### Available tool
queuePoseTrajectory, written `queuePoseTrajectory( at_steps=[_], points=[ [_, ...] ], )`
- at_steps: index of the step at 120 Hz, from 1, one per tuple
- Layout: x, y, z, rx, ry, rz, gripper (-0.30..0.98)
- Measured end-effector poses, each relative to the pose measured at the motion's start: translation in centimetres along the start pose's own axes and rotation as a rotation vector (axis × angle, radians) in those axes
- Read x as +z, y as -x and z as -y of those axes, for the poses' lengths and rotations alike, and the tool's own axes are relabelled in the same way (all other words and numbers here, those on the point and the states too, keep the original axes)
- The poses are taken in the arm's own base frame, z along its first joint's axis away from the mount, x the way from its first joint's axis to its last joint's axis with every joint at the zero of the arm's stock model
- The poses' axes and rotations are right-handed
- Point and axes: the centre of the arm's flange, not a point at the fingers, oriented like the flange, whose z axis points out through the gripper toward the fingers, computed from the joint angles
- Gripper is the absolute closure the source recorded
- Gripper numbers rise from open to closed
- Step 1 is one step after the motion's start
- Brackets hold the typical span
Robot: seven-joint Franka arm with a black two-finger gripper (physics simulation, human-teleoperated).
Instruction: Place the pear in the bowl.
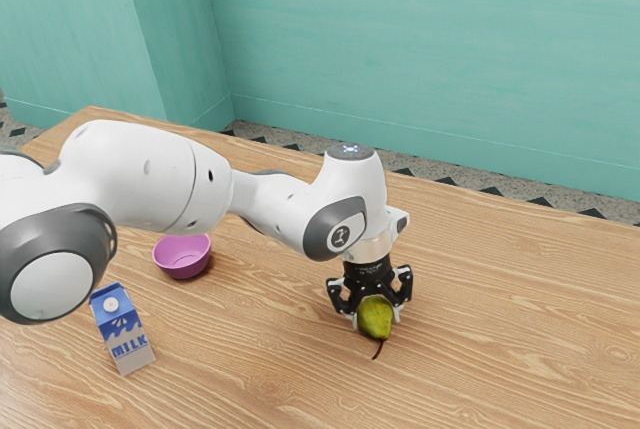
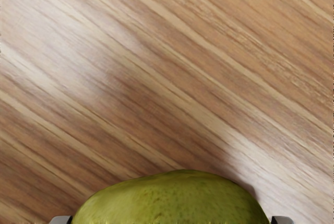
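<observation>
Well apart from the carton (image 1: 122, 328) lettered "MILK", the claw (image 1: 375, 317) grips the pear (image 1: 376, 320).

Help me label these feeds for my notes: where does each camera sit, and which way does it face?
Exterior view: raised at the arm's side, facing down across the table; shows the arm, fingers, pear, bowl and milk carton.
Wrist view: mounted at the arm's end, facing down; slivers of fingers show.
Shared: pear, fingers, table.
</observation>
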Motion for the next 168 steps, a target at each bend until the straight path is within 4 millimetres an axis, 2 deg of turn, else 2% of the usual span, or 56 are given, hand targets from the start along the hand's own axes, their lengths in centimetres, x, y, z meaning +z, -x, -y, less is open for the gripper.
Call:
queuePoseTrajectory(
  at_steps=[19, 49, 61, 73, 91, 110, 168],
  points=[
    [-0.8, 0.1, -0.1, -0.001, 0.003, -0.005, 0.41],
    [-3.3, 0.1, -0.4, -0.01, 0.004, -0.013, 0.6],
    [-4.8, -0.1, -0.1, -0.019, 0.003, -0.016, 0.63],
    [-7.2, -1.2, 0.9, -0.043, 0.009, -0.029, 0.66],
    [-9.6, -4.4, 3.9, -0.107, -0.002, -0.041, 0.68],
    [-11.0, -7.9, 7.6, -0.179, -0.026, -0.049, 0.69],
    [-12.9, -16.8, 19.4, -0.381, -0.098, -0.054, 0.72]
  ],
)
